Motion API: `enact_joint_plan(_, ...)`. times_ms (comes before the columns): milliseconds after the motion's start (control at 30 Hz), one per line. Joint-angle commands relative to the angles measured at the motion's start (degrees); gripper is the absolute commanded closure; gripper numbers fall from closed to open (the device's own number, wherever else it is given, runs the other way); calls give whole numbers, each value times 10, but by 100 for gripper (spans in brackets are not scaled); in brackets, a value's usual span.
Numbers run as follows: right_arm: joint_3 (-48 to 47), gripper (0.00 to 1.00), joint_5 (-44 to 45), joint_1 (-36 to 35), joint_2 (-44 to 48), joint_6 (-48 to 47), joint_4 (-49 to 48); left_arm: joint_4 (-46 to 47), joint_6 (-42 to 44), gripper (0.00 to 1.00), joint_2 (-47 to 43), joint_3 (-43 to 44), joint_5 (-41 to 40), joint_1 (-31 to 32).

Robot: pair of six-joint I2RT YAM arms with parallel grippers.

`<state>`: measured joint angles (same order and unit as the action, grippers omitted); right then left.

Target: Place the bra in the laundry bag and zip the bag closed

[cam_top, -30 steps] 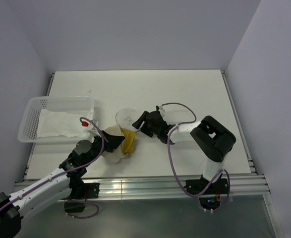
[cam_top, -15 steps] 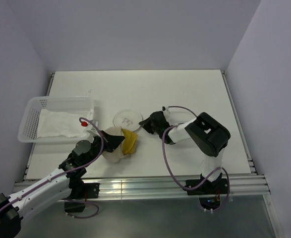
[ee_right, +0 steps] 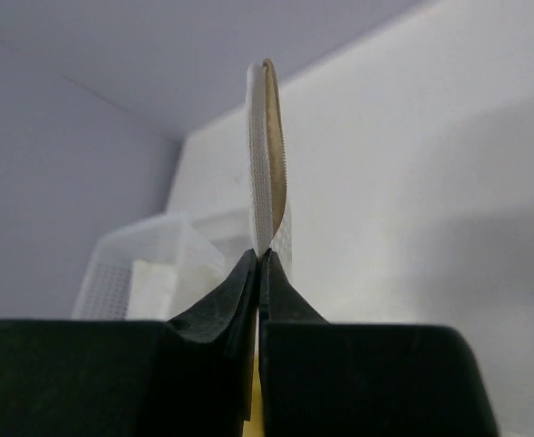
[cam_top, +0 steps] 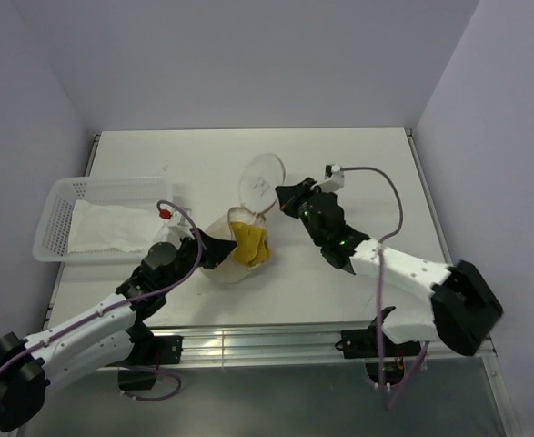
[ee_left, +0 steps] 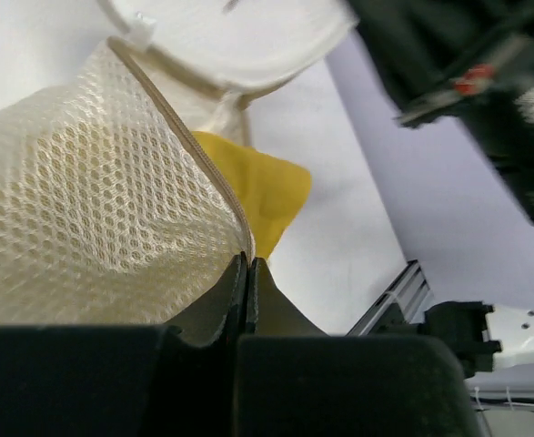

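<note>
The laundry bag lies on its side mid-table, its mouth facing right. The mustard-yellow bra bulges out of that mouth. My left gripper is shut on the bag's brownish zipper rim; the left wrist view has mesh bag, bra and pinched fingertips. My right gripper is shut on the bag's round lid and holds it raised and tilted above the bra. The right wrist view gives the lid edge-on between the closed jaws.
A white perforated basket holding a thin white cloth stands at the left, close to my left arm. It also shows behind the lid, basket. The right arm stays to the right of the bag.
My right gripper closed on the lid and lifted it from flat on the table to raised above the bag. The right arm swung out to the right. The left grip held.
</note>
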<state>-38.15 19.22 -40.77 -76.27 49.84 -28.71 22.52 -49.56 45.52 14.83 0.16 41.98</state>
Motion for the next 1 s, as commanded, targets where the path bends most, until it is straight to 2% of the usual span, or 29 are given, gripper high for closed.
enact_joint_plan(0, -103, 100, 117, -39, 129, -182, 169, 62, 18, 100, 33, 78, 31, 1)
enact_joint_plan(100, -180, 100, 200, -105, 170, -257, 325, 68, 3, 100, 56, 89, 30, -8)
enact_joint_plan(200, -202, 100, 277, -183, 192, -288, 388, 88, -20, 100, 71, 78, 47, -26)
enact_joint_plan(233, -202, 100, 278, -192, 193, -283, 401, 92, -27, 100, 72, 71, 50, -29)
enact_joint_plan(367, -140, 100, 289, -191, 188, -284, 361, 101, -28, 100, 82, 62, 50, -30)
enact_joint_plan(500, -155, 100, 296, -189, 188, -288, 376, 66, -15, 100, 98, 79, 56, -35)
enact_joint_plan(600, -141, 100, 275, -191, 225, -308, 337, 19, 22, 100, 105, 99, 35, -40)
enact_joint_plan(667, -136, 100, 259, -181, 216, -317, 332, -26, 30, 100, 128, 121, 29, -67)
enact_joint_plan(700, -162, 100, 267, -179, 203, -303, 381, -26, 28, 100, 132, 127, 62, -80)
enact_joint_plan(767, -186, 100, 273, -189, 196, -293, 418, -37, 24, 100, 128, 145, 82, -98)
enact_joint_plan(867, -170, 100, 239, -210, 236, -305, 360, -77, 22, 100, 112, 177, 61, -99)
enact_joint_plan(900, -168, 100, 212, -213, 235, -289, 352, -122, 23, 100, 111, 186, 48, -101)
enact_joint_plan(967, -155, 100, 218, -221, 204, -268, 357, -140, 21, 100, 117, 190, 31, -110)
